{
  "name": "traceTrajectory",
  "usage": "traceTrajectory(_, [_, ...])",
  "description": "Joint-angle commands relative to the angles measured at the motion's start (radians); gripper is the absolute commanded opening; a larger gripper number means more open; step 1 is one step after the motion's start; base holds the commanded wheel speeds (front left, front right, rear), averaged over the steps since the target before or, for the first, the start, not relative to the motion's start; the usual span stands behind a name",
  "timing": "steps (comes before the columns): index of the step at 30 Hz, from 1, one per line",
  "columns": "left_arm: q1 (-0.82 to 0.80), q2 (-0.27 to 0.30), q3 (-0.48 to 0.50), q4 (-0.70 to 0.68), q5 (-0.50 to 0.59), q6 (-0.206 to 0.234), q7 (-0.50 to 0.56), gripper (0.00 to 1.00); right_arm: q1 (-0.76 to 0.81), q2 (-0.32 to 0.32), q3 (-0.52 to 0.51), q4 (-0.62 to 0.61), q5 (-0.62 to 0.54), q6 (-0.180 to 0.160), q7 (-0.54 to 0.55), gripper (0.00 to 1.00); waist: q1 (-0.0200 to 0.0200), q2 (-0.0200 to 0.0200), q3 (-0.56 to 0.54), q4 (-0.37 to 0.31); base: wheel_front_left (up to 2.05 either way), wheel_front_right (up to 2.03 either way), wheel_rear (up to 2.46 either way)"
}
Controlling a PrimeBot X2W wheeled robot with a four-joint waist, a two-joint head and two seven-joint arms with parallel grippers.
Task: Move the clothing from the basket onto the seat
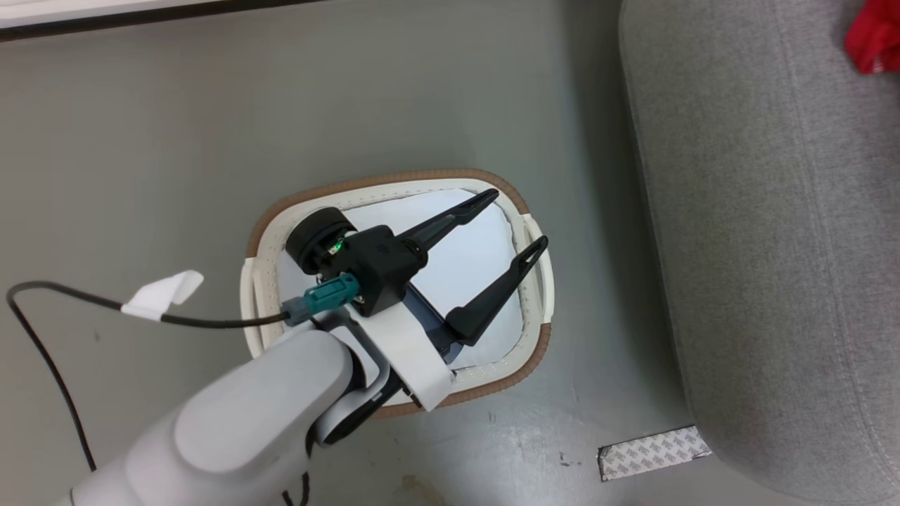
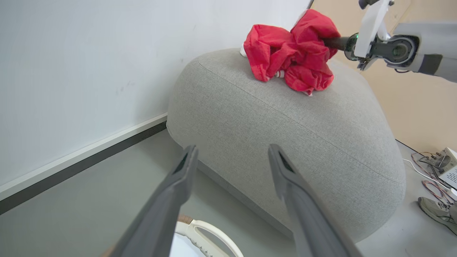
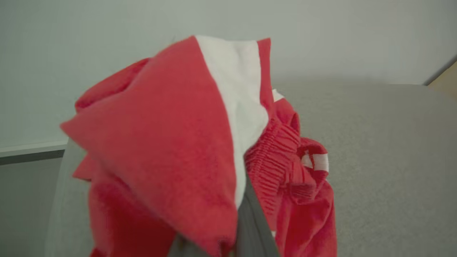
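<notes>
The bright red soft sports clothing (image 2: 296,53) with white stripe trim sits bunched on top of the big grey fabric seat (image 2: 285,142), draped right over the right fingers (image 3: 255,228), which are clenched on a fold of it. Light, floppy stuff, this: it sags and slumps, won't break, but could cling to the tips on release. The thick elastic waistband (image 3: 271,153) looks the surest pinch. The left fingers (image 1: 499,284) hang spread wide, grasping nothing, above the cream-white perforated plastic basket (image 1: 394,184) with its brown rim; beneath them a flat pale bluish-white pad (image 1: 464,260) lines its bottom.
</notes>
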Motion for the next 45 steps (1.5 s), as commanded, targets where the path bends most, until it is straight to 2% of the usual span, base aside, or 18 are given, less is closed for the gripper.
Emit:
traceTrajectory(1, [-0.007,0.0,0.004,0.004,0.002,-0.001,-0.007,1.0,-0.017,-0.007,0.017,0.032,0.004,-0.002,0.032,0.0,-0.0002,0.0,-0.002,0.006,0.0,0.0,0.0])
traceTrajectory(2, [-0.006,0.0,0.004,0.008,-0.001,-0.002,-0.008,1.0,-0.017,-0.008,0.042,0.058,0.006,-0.002,0.066,0.0,-0.0002,0.0,-0.006,0.007,0.0,0.0,0.0])
traceTrajectory(3, [-0.004,-0.002,0.005,0.012,-0.003,-0.002,-0.01,1.0,-0.023,-0.012,0.067,0.068,0.008,-0.002,0.086,0.05,-0.0002,0.0,-0.01,0.007,0.0,0.0,0.0])
traceTrajectory(4, [-0.001,-0.002,0.005,0.017,-0.006,-0.002,-0.013,1.0,-0.031,-0.017,0.083,0.078,0.014,-0.002,0.101,0.16,-0.0002,0.0,-0.015,0.007,0.0,0.0,0.0])
traceTrajectory(5, [0.003,-0.003,0.006,0.021,-0.01,-0.001,-0.016,1.0,-0.037,-0.02,0.095,0.089,0.018,-0.002,0.113,0.39,-0.0002,0.0,-0.021,0.007,0.0,0.0,0.0])
traceTrajectory(6, [0.006,-0.003,0.008,0.022,-0.012,0.0,-0.018,1.0,-0.037,-0.022,0.112,0.094,0.019,-0.002,0.119,0.69,-0.0002,0.0,-0.027,0.005,0.0,0.0,0.0])
traceTrajectory(7, [0.009,-0.004,0.008,0.025,-0.014,0.001,-0.019,1.0,-0.04,-0.022,0.124,0.098,0.024,-0.002,0.125,0.9,-0.0002,0.0,-0.033,0.003,0.0,0.0,0.0])
traceTrajectory(8, [0.013,-0.005,0.008,0.028,-0.015,0.001,-0.022,1.0,-0.044,-0.024,0.135,0.103,0.029,-0.002,0.127,1.0,-0.0002,0.0,-0.04,0.001,0.0,0.0,0.0])
traceTrajectory(17, [0.067,-0.023,0.011,0.075,-0.044,0.005,-0.05,1.0,-0.011,-0.035,0.257,0.116,0.083,-0.002,0.201,1.0,-0.0002,0.0,-0.178,-0.028,0.0,0.0,0.0])
traceTrajectory(23, [0.137,-0.026,0.033,0.109,-0.068,0.022,-0.068,1.0,0.054,-0.095,0.363,0.075,0.154,-0.002,0.333,1.0,-0.0002,0.0,-0.313,-0.048,0.0,0.0,0.0])
traceTrajectory(27, [0.191,-0.021,0.065,0.119,-0.094,0.037,-0.075,1.0,0.089,-0.145,0.424,-0.001,0.174,-0.002,0.372,1.0,-0.0002,0.0,-0.393,-0.052,0.0,0.0,0.0])
traceTrajectory(32, [0.266,-0.01,0.135,0.115,-0.112,0.068,-0.079,1.0,0.124,-0.185,0.45,-0.139,0.191,-0.002,0.341,1.0,-0.0002,0.0,-0.477,-0.038,0.0,0.0,0.0])
traceTrajectory(36, [0.306,-0.003,0.199,0.098,-0.112,0.088,-0.079,1.0,0.142,-0.19,0.443,-0.215,0.195,-0.002,0.304,1.0,-0.0002,0.0,-0.517,-0.015,0.0,0.0,0.0])
traceTrajectory(40, [0.363,0.005,0.291,0.078,-0.096,0.107,-0.079,1.0,0.178,-0.173,0.401,-0.288,0.192,-0.002,0.235,1.0,-0.0002,0.0,-0.568,0.028,0.0,0.0,0.0])
traceTrajectory(45, [0.447,0.011,0.408,0.06,-0.08,0.132,-0.079,1.0,0.255,-0.116,0.333,-0.351,0.165,-0.002,0.158,1.0,-0.0002,0.0,-0.618,0.083,0.0,0.0,0.0])
